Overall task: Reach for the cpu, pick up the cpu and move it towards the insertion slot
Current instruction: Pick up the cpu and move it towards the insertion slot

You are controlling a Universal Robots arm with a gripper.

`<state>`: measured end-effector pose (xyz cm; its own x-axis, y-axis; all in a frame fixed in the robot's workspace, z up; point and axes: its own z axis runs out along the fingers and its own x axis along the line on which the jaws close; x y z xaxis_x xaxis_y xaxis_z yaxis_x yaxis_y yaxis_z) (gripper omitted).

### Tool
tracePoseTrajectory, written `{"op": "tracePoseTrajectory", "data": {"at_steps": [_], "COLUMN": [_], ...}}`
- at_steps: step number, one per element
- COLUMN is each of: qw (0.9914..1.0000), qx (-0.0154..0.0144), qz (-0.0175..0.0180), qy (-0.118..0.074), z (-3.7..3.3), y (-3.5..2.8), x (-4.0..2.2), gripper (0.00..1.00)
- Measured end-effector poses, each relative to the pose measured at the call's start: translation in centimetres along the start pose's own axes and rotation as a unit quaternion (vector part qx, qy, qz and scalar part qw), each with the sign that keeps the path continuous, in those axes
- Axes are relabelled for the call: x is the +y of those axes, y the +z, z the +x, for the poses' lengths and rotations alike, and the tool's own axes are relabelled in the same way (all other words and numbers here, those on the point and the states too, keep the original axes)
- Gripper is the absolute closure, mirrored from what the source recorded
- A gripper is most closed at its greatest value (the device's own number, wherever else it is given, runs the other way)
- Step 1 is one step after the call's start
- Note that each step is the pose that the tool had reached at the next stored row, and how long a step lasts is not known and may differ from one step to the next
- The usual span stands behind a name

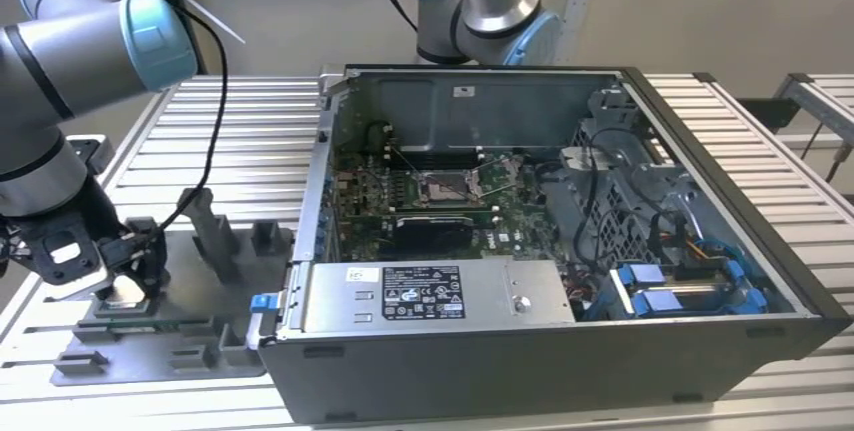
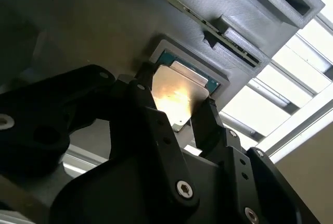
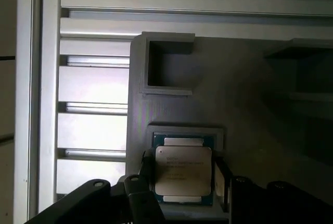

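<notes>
We judge the reach done: the tool (image 1: 123, 286) sits low over the grey fixture plate (image 1: 160, 336), at the surface's (image 1: 254, 121) near corner on the exterior view's left, straddling the cpu (image 3: 183, 176). The chip lies flat in its pocket, not yet lifted. We cannot tell whether the tool has closed on it. The insertion slot (image 1: 443, 187), inside the open computer case (image 1: 534, 351), is well apart, so the lift and carry are left.

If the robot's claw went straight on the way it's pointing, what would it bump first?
Most likely the small flat square silvery cpu, lying in its pocket in the grey plastic fixture block, since the gripper points right at it. Depth is unclear.
</notes>
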<state>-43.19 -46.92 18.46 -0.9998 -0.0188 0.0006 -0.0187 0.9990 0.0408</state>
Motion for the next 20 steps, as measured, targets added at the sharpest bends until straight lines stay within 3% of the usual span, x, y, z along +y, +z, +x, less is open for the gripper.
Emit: {"op": "tracePoseTrajectory", "data": {"at_steps": [4, 7, 20], "qw": [1.00000, 1.00000, 1.00000], "qx": [-0.0003, -0.0001, 0.0000], "qz": [-0.0002, -0.0001, 0.0000], "qy": [0.000, 0.000, 0.000], "z": [0.00, 0.00, 0.00], "y": [-0.09, -0.74, -4.59], "x": [0.01, 0.03, 0.19], "gripper": [1.00, 1.00, 1.00]}}
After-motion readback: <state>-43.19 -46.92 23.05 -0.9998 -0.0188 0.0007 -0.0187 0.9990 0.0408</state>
